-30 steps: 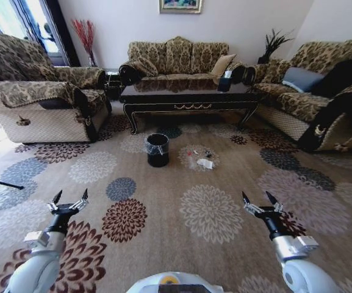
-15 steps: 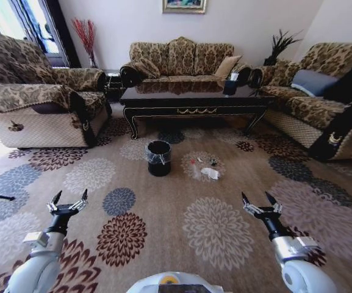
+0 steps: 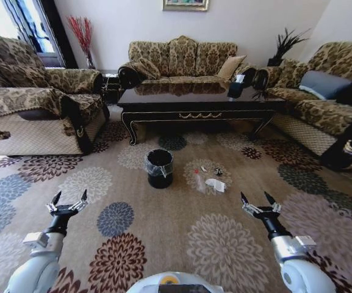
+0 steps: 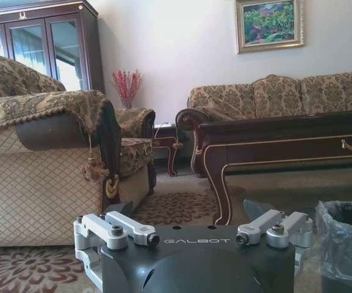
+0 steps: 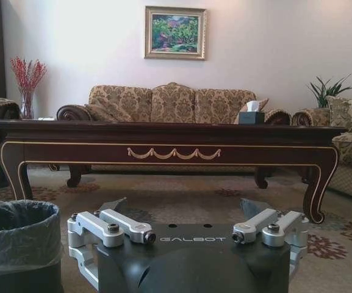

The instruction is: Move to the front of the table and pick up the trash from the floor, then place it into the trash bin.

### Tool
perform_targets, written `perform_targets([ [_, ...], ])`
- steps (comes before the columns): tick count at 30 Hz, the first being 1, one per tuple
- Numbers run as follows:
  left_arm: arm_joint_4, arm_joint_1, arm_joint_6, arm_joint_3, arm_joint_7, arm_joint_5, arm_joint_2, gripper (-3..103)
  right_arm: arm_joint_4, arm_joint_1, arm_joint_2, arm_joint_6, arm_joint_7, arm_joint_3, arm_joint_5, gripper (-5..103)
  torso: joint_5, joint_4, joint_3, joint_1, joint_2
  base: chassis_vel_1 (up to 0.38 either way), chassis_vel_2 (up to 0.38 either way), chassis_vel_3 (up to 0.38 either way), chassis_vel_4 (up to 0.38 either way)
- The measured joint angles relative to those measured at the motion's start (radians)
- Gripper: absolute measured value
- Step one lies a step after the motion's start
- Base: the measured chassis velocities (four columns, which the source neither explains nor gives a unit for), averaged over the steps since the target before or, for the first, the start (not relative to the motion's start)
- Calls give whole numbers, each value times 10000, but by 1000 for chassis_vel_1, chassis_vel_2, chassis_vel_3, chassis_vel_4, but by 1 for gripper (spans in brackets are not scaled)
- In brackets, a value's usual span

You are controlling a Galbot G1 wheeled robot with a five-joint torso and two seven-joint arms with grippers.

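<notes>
The dark glossy table (image 3: 194, 102) stands ahead, also seen as the table (image 5: 169, 143) and the table (image 4: 285, 137). In front of it the black trash bin (image 3: 159, 167) with a clear liner sits on the patterned floor (image 3: 163, 232); the trash bin (image 5: 17, 244) and trash bin (image 4: 346, 244) show in the wrist views. The trash (image 3: 215, 184), white paper with a clear wrapper and small bits, lies just right of the bin. My left gripper (image 3: 68, 201) and right gripper (image 3: 257, 202) are both open, held well above the floor and short of the trash, with nothing in them.
A patterned armchair (image 3: 29, 113) stands at the left, a sofa (image 3: 182, 58) behind the table and another sofa (image 3: 328, 104) at the right. A tissue box (image 3: 235, 87) sits on the table. Open carpet lies between me and the bin.
The whole view has shifted: the table, bin and trash are nearer and lower in the picture, so the robot has driven forward. Both grippers keep the same open pose.
</notes>
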Motion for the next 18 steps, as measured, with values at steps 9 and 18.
perform_targets([
  [9,54,-82,22,7,-16,1,-13,100,-71,92,21,-10,-2,-119,-31,100,2,0,0,0,1,-214,206,218,-195],
  [18,53,-223,72,35,-44,-1,-5,100,-104,94,47,-11,-2,-134,-39,100,2,0,0,-1,2,-230,227,235,-248],
])
